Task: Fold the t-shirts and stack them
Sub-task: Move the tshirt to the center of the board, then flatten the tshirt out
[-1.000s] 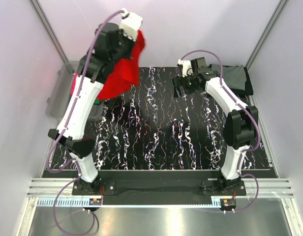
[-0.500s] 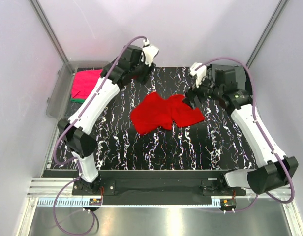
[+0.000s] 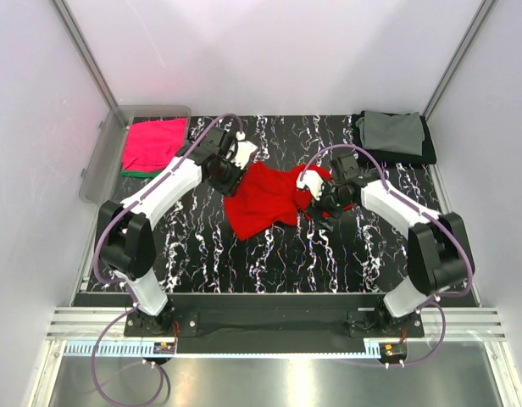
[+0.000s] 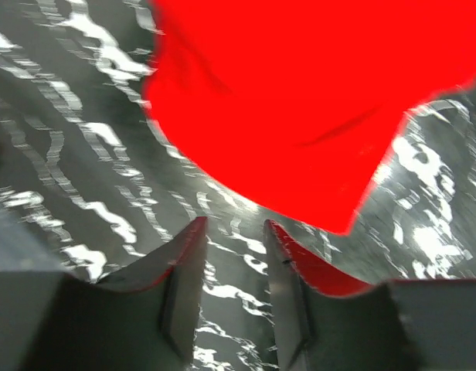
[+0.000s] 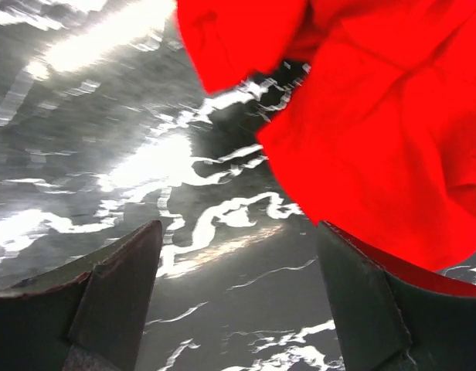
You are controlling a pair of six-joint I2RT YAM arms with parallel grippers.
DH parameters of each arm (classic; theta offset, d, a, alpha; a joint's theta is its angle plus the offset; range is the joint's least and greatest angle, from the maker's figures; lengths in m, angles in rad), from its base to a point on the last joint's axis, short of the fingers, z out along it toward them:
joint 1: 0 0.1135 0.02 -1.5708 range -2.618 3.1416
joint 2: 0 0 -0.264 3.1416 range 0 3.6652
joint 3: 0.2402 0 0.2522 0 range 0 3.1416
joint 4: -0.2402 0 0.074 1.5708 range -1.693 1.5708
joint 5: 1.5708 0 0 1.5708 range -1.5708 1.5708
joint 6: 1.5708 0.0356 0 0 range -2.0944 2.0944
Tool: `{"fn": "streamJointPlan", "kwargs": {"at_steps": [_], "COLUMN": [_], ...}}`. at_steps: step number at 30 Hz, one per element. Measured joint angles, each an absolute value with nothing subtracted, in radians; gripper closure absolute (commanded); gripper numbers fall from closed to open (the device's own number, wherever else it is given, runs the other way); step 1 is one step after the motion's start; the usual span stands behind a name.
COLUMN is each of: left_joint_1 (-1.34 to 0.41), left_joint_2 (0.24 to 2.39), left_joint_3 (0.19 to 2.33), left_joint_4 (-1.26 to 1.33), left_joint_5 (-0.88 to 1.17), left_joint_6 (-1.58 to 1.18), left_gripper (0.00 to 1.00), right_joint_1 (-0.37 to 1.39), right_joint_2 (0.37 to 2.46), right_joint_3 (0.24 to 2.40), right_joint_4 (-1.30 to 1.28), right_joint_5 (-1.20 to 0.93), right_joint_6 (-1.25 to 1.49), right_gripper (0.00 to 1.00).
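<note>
A crumpled bright red cloth t-shirt (image 3: 265, 203) is lying in the middle of the black white-veined table (image 3: 269, 263). Its long axis is running from near left to far right, and no neck or hem is clearly showing. At the far left, a folded magenta-pink t-shirt (image 3: 152, 142) is resting on a green t-shirt (image 3: 136, 174) inside a clear plastic bin (image 3: 93, 170). In the far right corner, a folded grey t-shirt (image 3: 392, 131) is lying on a black t-shirt (image 3: 427, 153). Both arms are bending inward, flanking the red shirt. The left tool (image 4: 234, 224) is pointing at bare table just beside the shirt's left edge, its fingers narrowly parted and gripping nothing. The right tool (image 5: 239, 226) is hovering at the shirt's right edge, its fingers spread wide with nothing between them.
</note>
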State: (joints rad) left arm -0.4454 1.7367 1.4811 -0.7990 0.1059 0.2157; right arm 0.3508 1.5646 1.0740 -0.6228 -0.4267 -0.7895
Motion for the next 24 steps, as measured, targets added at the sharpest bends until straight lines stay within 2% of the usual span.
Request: {"fn": "streamJointPlan", "kwargs": {"at_steps": [2,11,19,24], "left_joint_1": [-0.449,-0.511,-0.545,-0.545], "left_joint_2": [1.718,1.703,1.852,1.962], "left_joint_3": [1.454,1.430,1.430,1.457], "left_joint_4": [-0.797,-0.785,-0.757,-0.756], "left_joint_5": [0.152,0.282,0.318,0.314], "left_joint_6": [0.223,0.258,0.270,0.271], "left_gripper": [0.68,0.68,0.60,0.60], "right_joint_1": [0.351,0.290,0.148,0.120], "right_joint_2": [1.600,1.731,1.838,1.876], "right_joint_3": [1.069,1.061,1.150,1.191], "right_joint_4": [-0.594,-0.480,-0.443,-0.422], "right_joint_5": [-0.394,-0.276,-0.254,-0.253], "right_joint_6": [-0.814,-0.837,-0.813,-0.802], "right_gripper": [0.16,0.18,0.17,0.26]}}
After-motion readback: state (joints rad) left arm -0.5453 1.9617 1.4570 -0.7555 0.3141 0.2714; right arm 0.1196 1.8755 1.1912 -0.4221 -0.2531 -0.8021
